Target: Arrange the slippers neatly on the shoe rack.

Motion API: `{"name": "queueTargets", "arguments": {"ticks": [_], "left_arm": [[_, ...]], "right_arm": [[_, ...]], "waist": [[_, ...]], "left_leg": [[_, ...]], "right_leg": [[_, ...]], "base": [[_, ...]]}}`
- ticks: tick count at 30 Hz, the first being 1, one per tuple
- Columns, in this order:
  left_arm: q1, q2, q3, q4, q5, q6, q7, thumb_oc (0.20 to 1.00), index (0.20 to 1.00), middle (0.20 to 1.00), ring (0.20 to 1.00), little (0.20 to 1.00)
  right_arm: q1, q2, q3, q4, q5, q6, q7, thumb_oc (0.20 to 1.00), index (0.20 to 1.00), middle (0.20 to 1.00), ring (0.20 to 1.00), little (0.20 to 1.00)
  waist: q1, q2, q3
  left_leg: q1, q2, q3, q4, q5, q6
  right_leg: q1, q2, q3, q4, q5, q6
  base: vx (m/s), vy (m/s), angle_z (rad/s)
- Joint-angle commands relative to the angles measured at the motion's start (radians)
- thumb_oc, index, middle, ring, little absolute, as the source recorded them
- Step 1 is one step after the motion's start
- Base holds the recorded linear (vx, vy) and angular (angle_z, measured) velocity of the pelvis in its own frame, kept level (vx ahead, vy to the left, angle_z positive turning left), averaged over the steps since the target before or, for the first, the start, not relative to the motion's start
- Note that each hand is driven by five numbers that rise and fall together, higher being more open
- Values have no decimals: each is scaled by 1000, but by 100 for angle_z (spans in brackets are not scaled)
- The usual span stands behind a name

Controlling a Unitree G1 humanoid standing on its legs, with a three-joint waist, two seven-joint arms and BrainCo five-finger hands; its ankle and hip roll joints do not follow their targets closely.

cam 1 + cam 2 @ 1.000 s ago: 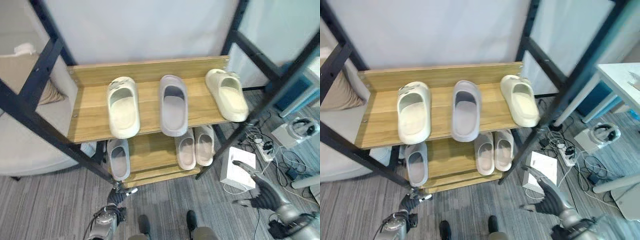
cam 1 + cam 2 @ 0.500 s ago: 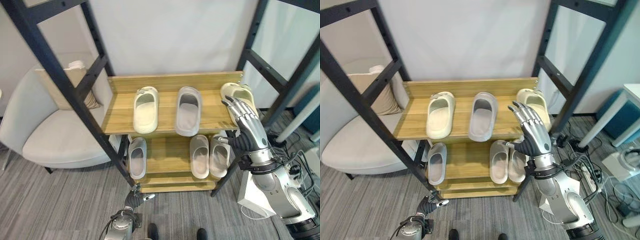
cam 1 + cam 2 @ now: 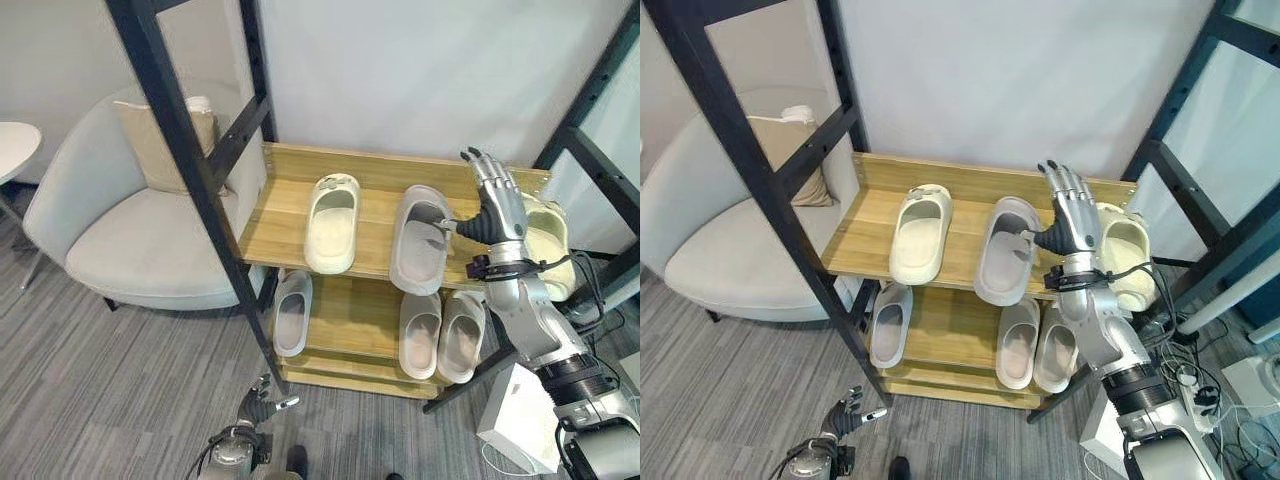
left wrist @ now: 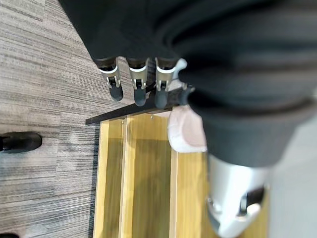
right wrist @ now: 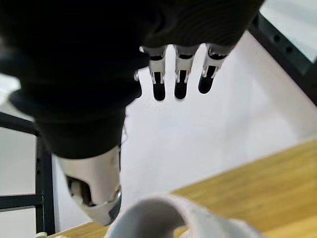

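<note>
Your left hand point(image 3: 258, 404) hangs low by the floor, fingers loose. Shoe rack point(image 3: 290, 195) top shelf: cream slipper point(image 3: 333, 222), grey slipper point(image 3: 424, 238), then right hand point(image 3: 494, 206) fingers spread, thumb at grey slipper; second cream slipper point(image 3: 548, 245) just beyond.

The right robot hand point(image 3: 492, 205) is raised upright on an extended arm, its fingers point(image 5: 181, 74) held straight and spread, with the thumb stretched out sideways. The left robot hand point(image 3: 256, 402) is hung low beside the body, its fingers point(image 4: 137, 84) held loosely straight and nothing grasped.
</note>
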Motion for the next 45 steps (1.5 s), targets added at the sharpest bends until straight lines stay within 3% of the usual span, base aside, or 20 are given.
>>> {"name": "queueTargets", "arguments": {"ticks": [1, 13, 19, 20, 21, 22, 27, 31, 32, 35, 37, 40, 42, 45], "left_arm": [[-91, 8, -14, 23, -20, -25, -7, 1000, 1000, 1000, 1000, 1000], [-106, 13, -41, 21, -33, -22, -1, 1000, 1000, 1000, 1000, 1000], [-114, 21, -52, 17, -61, -24, 13, 1000, 1000, 1000, 1000, 1000], [-127, 19, -46, 41, -75, -11, 16, 1000, 1000, 1000, 1000, 1000], [-127, 19, -41, 43, -76, -6, 18, 1000, 1000, 1000, 1000, 1000], [-126, 18, -41, 47, -76, -4, 18, 1000, 1000, 1000, 1000, 1000], [-124, 19, -25, 61, -82, 15, 8, 1000, 1000, 1000, 1000, 1000], [-122, 19, -19, 59, -84, 19, 8, 1000, 1000, 1000, 1000, 1000], [-120, 15, -13, 49, -81, 26, 11, 1000, 1000, 1000, 1000, 1000], [-115, 13, -2, 34, -73, 29, 16, 1000, 1000, 1000, 1000, 1000], [-106, 10, 31, 10, -34, 33, 30, 1000, 1000, 1000, 1000, 1000], [-101, 9, 47, 8, -11, 32, 38, 1000, 1000, 1000, 1000, 1000], [-92, 2, 56, 6, 7, 33, 47, 1000, 1000, 1000, 1000, 1000], [-87, -7, 65, 13, 15, 32, 64, 1000, 1000, 1000, 1000, 1000]], "right_arm": [[-109, -12, 8, 16, 59, -6, -32, 1000, 1000, 1000, 1000, 1000], [-238, 47, 111, 235, 171, 9, 20, 1000, 1000, 1000, 1000, 1000], [-349, 54, 137, 472, 251, 50, 19, 1000, 1000, 1000, 1000, 1000], [-402, 72, 156, 584, 314, 70, 50, 649, 649, 649, 649, 649], [-408, 76, 162, 591, 321, 74, 62, 382, 382, 382, 382, 382], [-412, 81, 165, 613, 338, 75, 69, 200, 200, 200, 200, 200], [-452, 110, 204, 676, 480, 64, 167, 200, 200, 200, 200, 200], [-448, 113, 206, 614, 510, 62, 169, 200, 200, 200, 200, 200], [-400, 105, 172, 453, 510, 55, 143, 200, 200, 200, 200, 200], [-322, 93, 114, 286, 483, 51, 109, 200, 200, 200, 200, 200], [-166, 57, -44, -44, 335, 32, 30, 200, 200, 200, 200, 200], [-107, 61, -124, -209, 266, 3, -5, 200, 200, 200, 200, 200], [-61, 102, -156, -375, 258, -45, -28, 200, 200, 200, 200, 200], [-22, 187, -110, -565, 428, -193, 19, 200, 200, 200, 200, 200]], "waist": [[39, 12, 22], [74, 1, 42], [78, -5, 49], [68, -10, 51], [65, -10, 50], [63, -10, 49], [41, -13, 40], [32, -12, 38], [22, -7, 38], [15, 0, 35], [6, 14, 25], [2, 20, 21], [-5, 26, 20], [-16, 31, 21]], "left_leg": [[91, 9, -21, 1, -110, -30], [70, 8, -41, 1, -106, -31], [65, 10, -45, 1, -103, -32], [69, 10, -41, 1, -103, -32], [70, 11, -41, 1, -103, -32], [71, 11, -39, 1, -103, -32], [85, 19, -30, 1, -102, -36], [88, 22, -25, 1, -100, -40], [92, 23, -22, 1, -100, -41], [97, 23, -22, 1, -103, -41], [95, 20, -27, 1, -98, -40], [96, 19, -29, 1, -98, -39], [99, 19, -28, 1, -97, -40], [99, 19, -24, 1, -92, -41]], "right_leg": [[19, 0, 0, 2, -23, 39], [7, 0, -23, 2, -25, 40], [5, 1, -26, 2, -21, 38], [4, 3, -19, 2, -16, 37], [4, 3, -17, 2, -15, 36], [4, 3, -17, 2, -14, 35], [9, 9, -4, 2, -17, 29], [10, 12, -2, 3, -19, 26], [11, 13, 2, 5, -21, 26], [15, 13, 3, 5, -25, 25], [16, 9, -5, 5, -25, 25], [22, 8, -7, 5, -30, 25], [25, 8, -10, 5, -31, 25], [22, 9, -6, 7, -32, 24]], "base": [[0, 0, 0], [6, 5, 3], [-8, 4, 0], [-31, 22, 2], [-36, 25, 3], [0, 0, 0], [-7, -10, -2], [-18, -22, -8], [-11, -19, -6], [0, 0, 0], [1, -11, 3], [14, -18, 16], [-15, -22, -19], [-32, -22, -4]]}}
